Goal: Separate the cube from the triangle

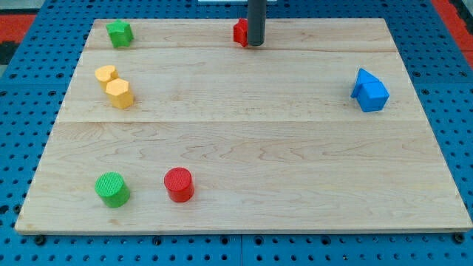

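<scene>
Board, pale wood, sits on a blue pegboard base. Blue cube and blue triangle sit touching nr the view's right edge, triangle just above-left of cube. Two yellow blocks touch at the view's left; shapes unclear. Green cylinder and red cylinder stand apart nr the view's bottom left. Green star-like block at top left. My tip, a bare rod w/ nothing held, is at the view's top centre, just right of a red block it partly hides, well apart from the blue pair.
</scene>
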Robot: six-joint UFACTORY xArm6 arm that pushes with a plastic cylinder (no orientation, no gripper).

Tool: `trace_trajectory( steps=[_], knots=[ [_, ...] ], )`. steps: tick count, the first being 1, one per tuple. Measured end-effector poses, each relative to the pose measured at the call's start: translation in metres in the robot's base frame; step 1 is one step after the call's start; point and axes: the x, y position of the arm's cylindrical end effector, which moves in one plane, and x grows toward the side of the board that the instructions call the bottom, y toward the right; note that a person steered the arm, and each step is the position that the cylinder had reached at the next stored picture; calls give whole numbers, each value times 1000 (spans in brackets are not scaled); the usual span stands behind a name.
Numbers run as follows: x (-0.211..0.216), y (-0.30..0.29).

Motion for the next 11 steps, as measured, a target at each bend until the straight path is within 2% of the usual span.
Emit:
trace_trajectory(
  steps=[1,2,3,4,5,6,7,8,9,10,11],
  knots=[
    [16,21],
    [49,72],
    [48,195],
    [126,260],
    [169,196],
    [153,102],
    [134,90],
    [79,83],
    [44,86],
    [40,31],
    [17,59]
  ],
)
